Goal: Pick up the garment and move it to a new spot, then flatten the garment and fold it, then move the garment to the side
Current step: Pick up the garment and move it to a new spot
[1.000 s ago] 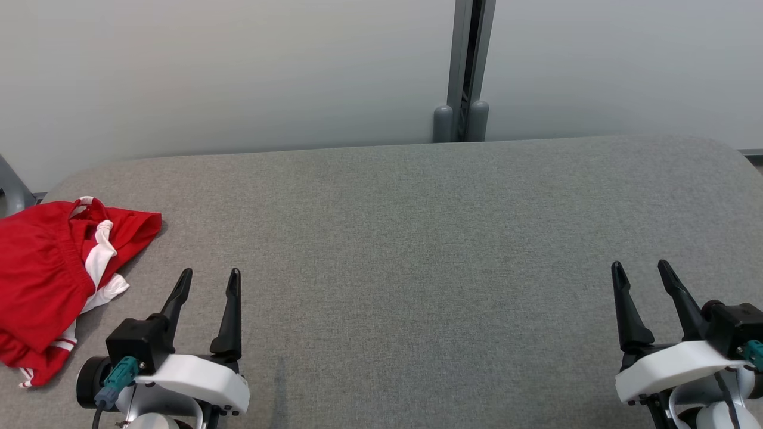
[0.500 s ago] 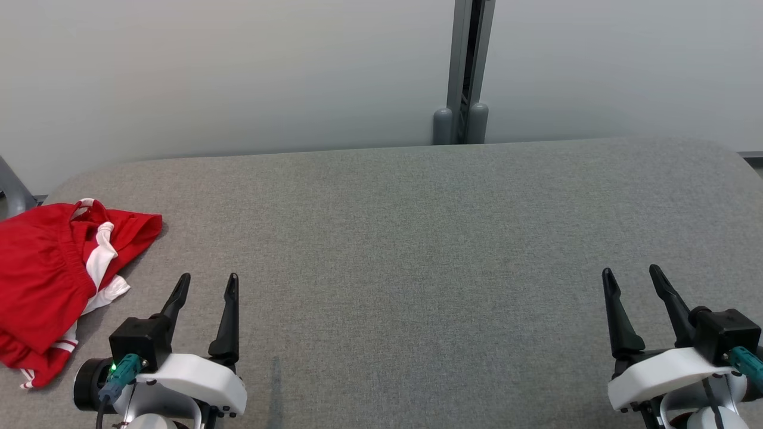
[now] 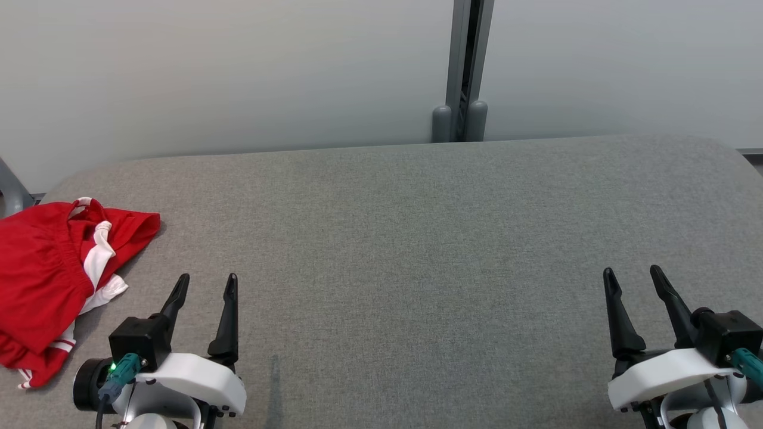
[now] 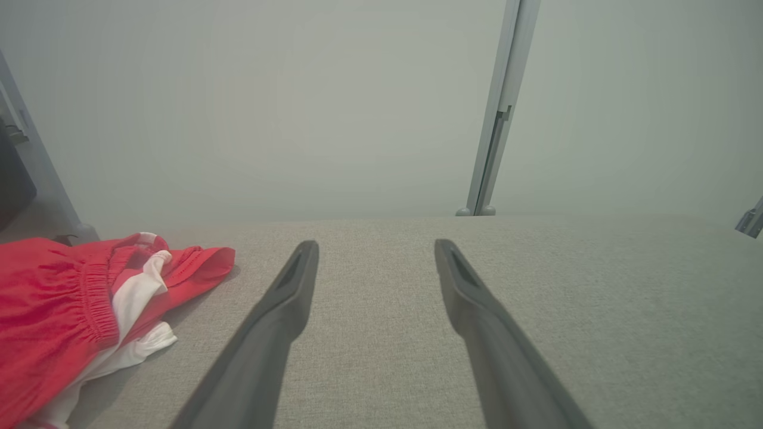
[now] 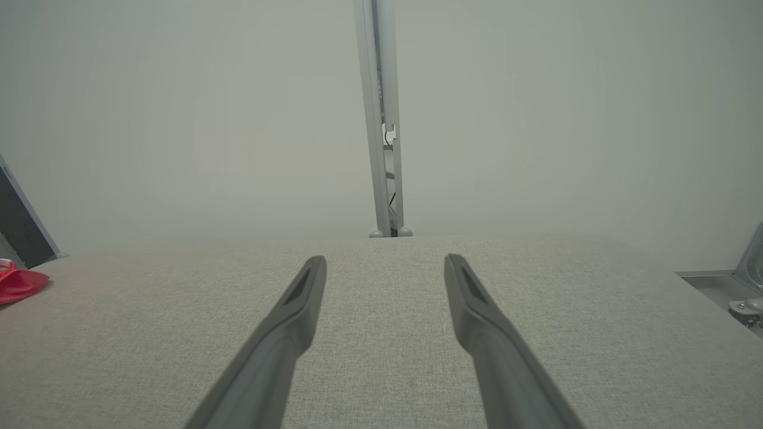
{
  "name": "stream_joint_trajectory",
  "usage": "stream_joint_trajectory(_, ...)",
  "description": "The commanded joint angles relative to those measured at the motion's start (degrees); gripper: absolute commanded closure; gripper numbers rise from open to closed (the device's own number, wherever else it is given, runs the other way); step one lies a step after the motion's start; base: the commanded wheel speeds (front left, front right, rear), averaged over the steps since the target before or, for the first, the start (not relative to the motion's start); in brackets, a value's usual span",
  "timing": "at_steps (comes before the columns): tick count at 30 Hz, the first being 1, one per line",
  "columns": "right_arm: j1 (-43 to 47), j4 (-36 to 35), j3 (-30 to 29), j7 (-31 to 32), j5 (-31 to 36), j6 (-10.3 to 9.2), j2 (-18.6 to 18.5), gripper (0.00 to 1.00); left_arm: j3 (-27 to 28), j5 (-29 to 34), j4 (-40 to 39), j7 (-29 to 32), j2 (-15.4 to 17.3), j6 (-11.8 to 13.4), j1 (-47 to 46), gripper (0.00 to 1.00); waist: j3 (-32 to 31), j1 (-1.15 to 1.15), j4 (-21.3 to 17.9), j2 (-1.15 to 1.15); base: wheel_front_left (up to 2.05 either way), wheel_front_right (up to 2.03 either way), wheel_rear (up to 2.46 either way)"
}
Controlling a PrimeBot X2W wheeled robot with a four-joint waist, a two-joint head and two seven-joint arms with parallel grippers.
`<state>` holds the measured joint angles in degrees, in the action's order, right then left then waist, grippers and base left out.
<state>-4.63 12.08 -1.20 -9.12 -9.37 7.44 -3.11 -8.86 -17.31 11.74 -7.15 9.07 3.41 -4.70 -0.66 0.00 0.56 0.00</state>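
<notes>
The red shorts (image 3: 42, 292) lie in a crumpled heap at the left edge of the grey table (image 3: 417, 238), and part of them runs off the left side of the head view. They have white stripes and a stretchy waistband that is bunched up. The left gripper (image 3: 208, 277) is well above the table at the near left, a little to the right of the shorts. Its two dark fingers are spread apart with nothing between them, and they point to the far side of the table. The shorts are near this gripper but do not touch it, and a strip of bare grey table shows between them. In the left wrist view the shorts lie to the left of the fingers, and the closest bit is a white flap. The right gripper (image 3: 632, 271) is at the near right, well apart from the shorts, with most of the table between them. Its fingers are spread apart too and hold nothing. In the right wrist view a small red corner of the shorts peeks in at the left edge. Behind the table stands a pale wall (image 3: 238, 71) with a grey post (image 3: 463, 59) in the middle.
</notes>
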Motion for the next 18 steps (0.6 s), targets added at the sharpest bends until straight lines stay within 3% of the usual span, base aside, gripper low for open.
stream_joint_trajectory(1,0.5,0.1,-0.1,-0.2,-0.1,0.08,-0.1,0.00,0.0,-0.4,0.1,-0.3,0.3,-0.1,-0.8,0.00,0.0,0.00,-0.1,0.00,0.00,0.00,0.00)
stream_joint_trajectory(18,0.3,-0.2,-0.5,0.1,-0.7,0.08,0.1,0.00,-0.5,-1.2,0.8,-0.6,0.5,0.5,-1.7,0.00,0.5,0.00,1.0,0.00,0.00,0.00,0.00)
